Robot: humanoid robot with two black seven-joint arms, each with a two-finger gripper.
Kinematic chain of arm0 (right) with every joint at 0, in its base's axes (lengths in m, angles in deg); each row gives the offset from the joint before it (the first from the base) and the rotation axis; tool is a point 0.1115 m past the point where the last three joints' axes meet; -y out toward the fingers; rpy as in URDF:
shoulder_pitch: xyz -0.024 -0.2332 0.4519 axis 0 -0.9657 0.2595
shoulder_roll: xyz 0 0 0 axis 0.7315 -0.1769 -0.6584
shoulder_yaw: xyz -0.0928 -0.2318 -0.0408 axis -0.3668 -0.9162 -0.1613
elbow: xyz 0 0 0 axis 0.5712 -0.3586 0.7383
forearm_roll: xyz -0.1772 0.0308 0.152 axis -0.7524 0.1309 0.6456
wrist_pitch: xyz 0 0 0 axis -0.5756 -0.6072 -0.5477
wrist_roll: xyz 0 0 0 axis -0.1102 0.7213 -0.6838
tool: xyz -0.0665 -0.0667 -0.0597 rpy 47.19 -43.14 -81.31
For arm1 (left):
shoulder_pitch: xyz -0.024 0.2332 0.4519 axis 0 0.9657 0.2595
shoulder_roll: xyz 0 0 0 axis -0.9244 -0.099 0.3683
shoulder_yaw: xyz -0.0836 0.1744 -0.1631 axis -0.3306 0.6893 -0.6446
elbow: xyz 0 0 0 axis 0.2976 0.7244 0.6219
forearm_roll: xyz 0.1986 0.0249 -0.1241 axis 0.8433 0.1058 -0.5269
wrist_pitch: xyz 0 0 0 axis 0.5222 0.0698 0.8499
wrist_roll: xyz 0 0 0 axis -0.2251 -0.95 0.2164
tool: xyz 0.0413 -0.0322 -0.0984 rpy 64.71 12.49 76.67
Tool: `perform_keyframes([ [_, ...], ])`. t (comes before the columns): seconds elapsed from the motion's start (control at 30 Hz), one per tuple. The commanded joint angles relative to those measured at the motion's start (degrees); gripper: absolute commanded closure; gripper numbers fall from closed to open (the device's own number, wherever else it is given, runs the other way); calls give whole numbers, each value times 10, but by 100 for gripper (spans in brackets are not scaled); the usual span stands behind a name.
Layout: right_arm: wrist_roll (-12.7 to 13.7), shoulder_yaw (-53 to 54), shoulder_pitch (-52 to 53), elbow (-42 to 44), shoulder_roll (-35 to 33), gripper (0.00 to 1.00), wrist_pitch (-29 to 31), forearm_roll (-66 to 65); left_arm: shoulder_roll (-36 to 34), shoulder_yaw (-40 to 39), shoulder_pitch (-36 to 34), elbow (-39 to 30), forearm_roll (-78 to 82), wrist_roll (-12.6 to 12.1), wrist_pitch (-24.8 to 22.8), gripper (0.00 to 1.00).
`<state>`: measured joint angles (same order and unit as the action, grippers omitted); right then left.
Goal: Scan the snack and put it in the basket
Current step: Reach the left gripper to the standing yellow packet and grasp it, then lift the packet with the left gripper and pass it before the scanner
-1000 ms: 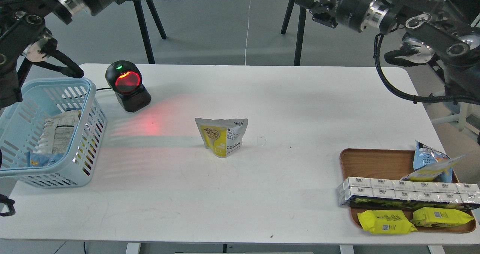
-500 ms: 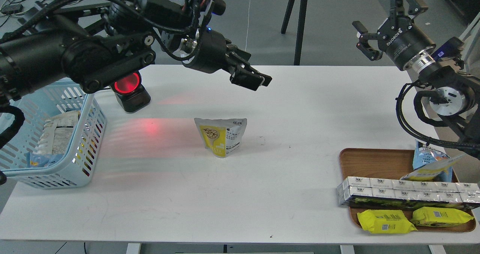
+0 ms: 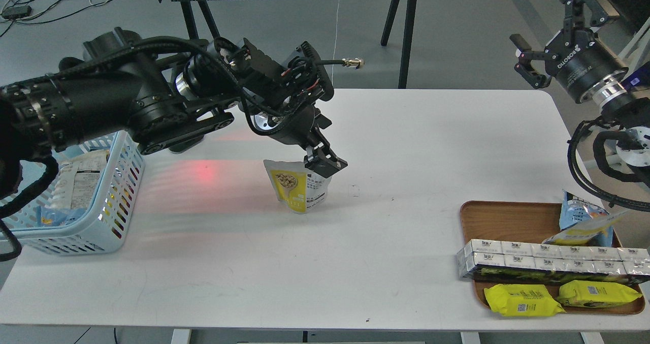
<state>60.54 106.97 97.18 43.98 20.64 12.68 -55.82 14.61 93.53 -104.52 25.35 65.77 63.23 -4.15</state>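
The left gripper (image 3: 325, 163) hangs at the top edge of the upright snack pouch (image 3: 299, 189); whether its jaws are apart I cannot tell. The right gripper (image 3: 556, 31) is raised, jaws apart.

L pincer (image 3: 325, 164) at upright snack (image 3: 298, 190) top (white table (image 3: 386, 146)).

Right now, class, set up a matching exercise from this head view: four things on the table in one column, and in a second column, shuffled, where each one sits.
Things:
1. snack pouch
2. light blue basket
3. brown tray
4. yellow pillow packs

Places:
A. at the table's left edge, holding packets
B. at the front of the tray
C. upright mid-table, under the left end effector
D. at the table's right side, near the front

Pairs: 1-C, 2-A, 3-D, 4-B
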Motion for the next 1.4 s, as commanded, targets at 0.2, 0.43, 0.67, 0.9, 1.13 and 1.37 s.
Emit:
perform_keyframes([
  [0.2, 0, 6, -11, -21, -11, 2, 0, 0, -35, 3, 56, -9, 5, 0, 0, 19],
  [0.43, 0, 19, -35, -43, -31, 2, 0, 0, -75, -3, 55, -44, 3, 0, 0, 62],
  [0.67, 0, 20, -44, -64, -54, 2, 0, 0, -96, -4, 55, -76, 0, 0, 0, 99],
  [0.9, 0, 24, -48, -71, -58, 2, 0, 0, -120, -16, 55, -106, -21, 0, 0, 100],
  [1.13, 0, 35, -58, -78, -62, 2, 0, 0, -160, -31, 38, -115, -47, 0, 0, 100],
  [1.37, 0, 40, -59, -78, -62, 2, 0, 0, -236, -31, 6, -151, -45, 0, 0, 100],
])
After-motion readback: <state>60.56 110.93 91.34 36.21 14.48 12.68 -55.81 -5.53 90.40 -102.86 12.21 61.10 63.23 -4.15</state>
